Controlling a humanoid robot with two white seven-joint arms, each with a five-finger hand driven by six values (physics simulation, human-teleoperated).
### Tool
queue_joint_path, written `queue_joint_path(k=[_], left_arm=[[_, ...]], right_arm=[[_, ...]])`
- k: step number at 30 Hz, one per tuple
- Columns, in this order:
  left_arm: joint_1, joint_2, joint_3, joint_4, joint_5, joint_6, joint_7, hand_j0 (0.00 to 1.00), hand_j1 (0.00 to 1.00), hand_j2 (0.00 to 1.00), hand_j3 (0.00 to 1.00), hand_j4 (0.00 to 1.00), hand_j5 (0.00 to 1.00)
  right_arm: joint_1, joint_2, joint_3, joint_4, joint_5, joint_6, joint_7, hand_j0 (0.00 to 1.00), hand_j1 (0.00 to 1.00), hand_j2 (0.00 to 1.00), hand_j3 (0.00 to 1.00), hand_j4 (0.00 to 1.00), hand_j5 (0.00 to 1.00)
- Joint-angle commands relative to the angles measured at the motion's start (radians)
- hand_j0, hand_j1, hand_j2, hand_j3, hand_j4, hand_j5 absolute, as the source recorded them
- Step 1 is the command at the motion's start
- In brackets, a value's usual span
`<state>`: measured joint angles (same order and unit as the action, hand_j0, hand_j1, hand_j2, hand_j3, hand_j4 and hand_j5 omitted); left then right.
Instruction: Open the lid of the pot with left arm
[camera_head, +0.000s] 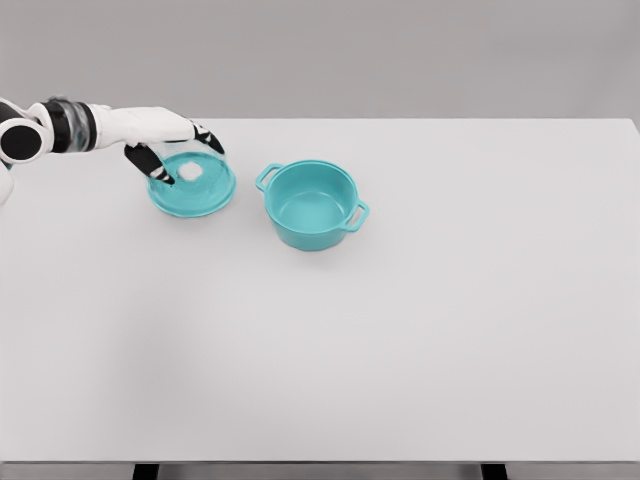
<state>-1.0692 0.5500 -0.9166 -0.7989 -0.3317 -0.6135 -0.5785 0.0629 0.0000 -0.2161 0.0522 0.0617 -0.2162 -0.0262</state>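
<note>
Teal pot (312, 204) upright on white table (400, 350), uncovered, interior bare, one handle at upper left, other at right. Teal lid (193, 185) flat on table just left of pot, apart from it, white knob (190, 171) at centre. Left hand (168, 140) above lid, left of pot; fingers (150, 163) spread and hanging down over lid rim, nothing gripped. Whether fingertips touch lid: cannot tell. Forearm reaching in from left of pot.
</note>
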Motion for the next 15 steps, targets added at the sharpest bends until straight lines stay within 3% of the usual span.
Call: queue_joint_path(k=[1, 5, 7, 9, 15], left_arm=[[0.0, 0.001, 0.004, 0.0, 0.007, 0.003, 0.0, 1.0, 1.0, 1.0, 1.0, 1.0, 1.0], [0.002, 0.039, 0.036, -0.002, 0.028, 0.003, 0.002, 1.0, 1.0, 1.0, 1.0, 1.0, 1.0], [0.058, 0.091, 0.154, -0.002, 0.042, 0.003, 0.003, 1.0, 1.0, 1.0, 1.0, 1.0, 1.0], [0.097, 0.139, 0.22, -0.002, 0.054, 0.003, 0.003, 1.0, 1.0, 1.0, 1.0, 1.0, 1.0], [0.143, 0.18, 0.234, -0.003, 0.134, 0.003, 0.003, 1.0, 1.0, 1.0, 1.0, 1.0, 1.0]], right_arm=[[0.0, 0.0, 0.0, 0.0, 0.0, 0.0, 0.0, 1.0, 1.0, 1.0, 1.0, 1.0, 1.0], [0.0, 0.0, 0.0, 0.0, 0.0, 0.0, 0.0, 1.0, 1.0, 1.0, 1.0, 1.0, 1.0], [0.0, 0.0, 0.0, 0.0, 0.0, 0.0, 0.0, 1.0, 1.0, 1.0, 1.0, 1.0, 1.0], [0.0, 0.0, 0.0, 0.0, 0.0, 0.0, 0.0, 1.0, 1.0, 1.0, 1.0, 1.0, 1.0], [0.0, 0.0, 0.0, 0.0, 0.0, 0.0, 0.0, 1.0, 1.0, 1.0, 1.0, 1.0, 1.0]])
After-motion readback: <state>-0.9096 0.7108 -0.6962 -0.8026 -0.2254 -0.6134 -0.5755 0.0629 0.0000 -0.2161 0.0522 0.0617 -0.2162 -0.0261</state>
